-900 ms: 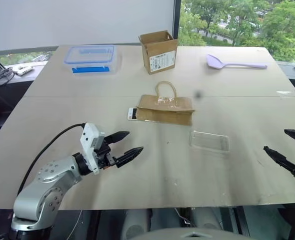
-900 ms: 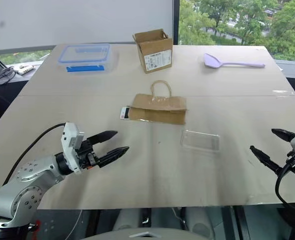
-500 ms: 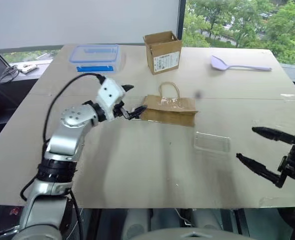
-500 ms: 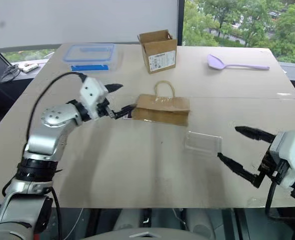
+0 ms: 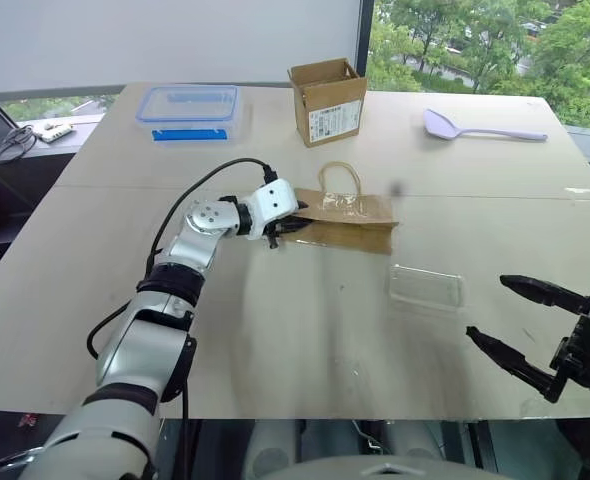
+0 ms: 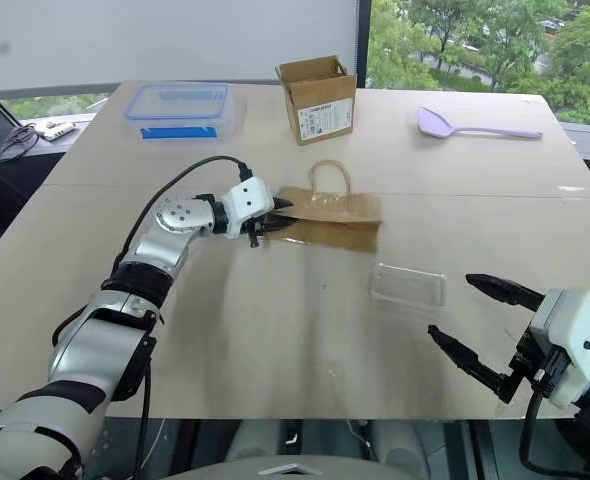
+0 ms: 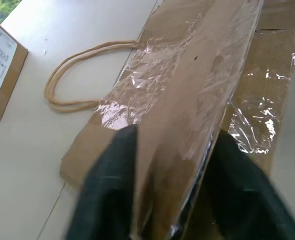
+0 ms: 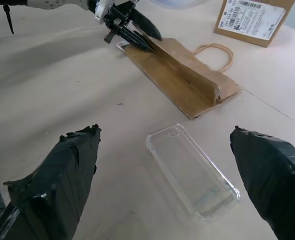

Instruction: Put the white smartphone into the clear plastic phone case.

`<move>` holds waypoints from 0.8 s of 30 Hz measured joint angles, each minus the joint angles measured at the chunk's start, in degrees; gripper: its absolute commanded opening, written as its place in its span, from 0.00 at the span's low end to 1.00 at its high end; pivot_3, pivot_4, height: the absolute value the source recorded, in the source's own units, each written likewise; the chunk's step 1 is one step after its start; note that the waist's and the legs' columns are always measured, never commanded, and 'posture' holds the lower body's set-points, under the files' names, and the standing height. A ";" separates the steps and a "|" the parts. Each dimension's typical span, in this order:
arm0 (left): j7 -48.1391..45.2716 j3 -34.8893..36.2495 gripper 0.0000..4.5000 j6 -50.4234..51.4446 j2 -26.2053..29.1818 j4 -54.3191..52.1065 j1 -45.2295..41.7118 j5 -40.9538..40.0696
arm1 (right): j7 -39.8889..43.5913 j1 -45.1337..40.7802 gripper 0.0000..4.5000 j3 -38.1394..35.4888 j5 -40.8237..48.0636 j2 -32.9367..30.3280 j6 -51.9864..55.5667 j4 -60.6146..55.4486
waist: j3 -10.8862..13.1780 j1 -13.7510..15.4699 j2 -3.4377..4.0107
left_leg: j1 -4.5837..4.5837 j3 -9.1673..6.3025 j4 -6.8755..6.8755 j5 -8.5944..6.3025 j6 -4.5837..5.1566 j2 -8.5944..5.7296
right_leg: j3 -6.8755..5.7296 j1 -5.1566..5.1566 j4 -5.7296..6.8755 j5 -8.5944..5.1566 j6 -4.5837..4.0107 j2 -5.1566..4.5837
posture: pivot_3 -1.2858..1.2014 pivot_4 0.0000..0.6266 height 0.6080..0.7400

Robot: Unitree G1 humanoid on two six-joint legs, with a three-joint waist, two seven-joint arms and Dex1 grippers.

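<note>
Right gripper (image 6: 480, 330), lower right of the head view: jaws spread as wide as they go, nothing between them, hovering just off the near edge of the table (image 5: 305, 380).

Clear plastic phone case (image 5: 426, 287), right of centre, just beyond the right gripper: empty, lying flat with its open side up. The right wrist view shows a thin glossy shell with rounded corners and a small round camera cut-out at one end.

Left gripper (image 5: 283, 227), centre of the frame: jaws partly open, closing on the left end of the flat brown paper bag (image 5: 345, 218). The left wrist view has one finger over the bag's taped top face and one under it.

White smartphone (image 8: 121, 46): a sliver of white edge peeks from that bag end, right at the left fingertips. The rest is hidden; I cannot tell whether the jaws bear on the phone or on paper alone.

Step in hand, by my reading: getting the phone out of the bag; insertion not begun. Next move calls for drawing the bag away off the phone, then carrying the phone rightward to the case.

Far edge, untouched: clear box with blue lid (image 5: 187, 108), cardboard box (image 5: 327, 102), lilac spoon (image 5: 480, 127).
</note>
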 measured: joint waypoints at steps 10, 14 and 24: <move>5.53 14.47 0.01 11.91 11.20 -12.14 9.56 -6.56 | -0.07 -6.53 1.00 9.09 -2.85 -0.12 -2.86 3.27 | 0.04 -1.18 -0.07 | 0.14 0.06 -0.05 0.00 0.00 0.04 | 0.08 0.01 0.09 0.02 0.01 0.01 | 0.52 0.24 1.00; 7.87 18.28 0.01 12.30 22.11 -13.66 17.27 -4.12 | 1.46 -8.48 1.00 13.70 -4.78 -0.52 -4.03 7.17 | 0.08 -1.43 -0.11 | 0.21 0.07 -0.14 0.00 -0.01 0.06 | 0.04 0.01 0.10 -0.01 -0.06 -0.01 | 0.52 0.24 1.00; 2.11 21.33 0.50 13.40 24.58 -14.80 24.94 -8.75 | 2.66 -12.07 1.00 18.65 -8.74 -1.12 -6.51 11.63 | 0.07 0.67 -0.14 | 0.09 0.08 -0.03 -0.01 -0.01 0.02 | -0.10 0.00 0.09 0.07 -0.26 -0.25 | 0.52 0.24 1.00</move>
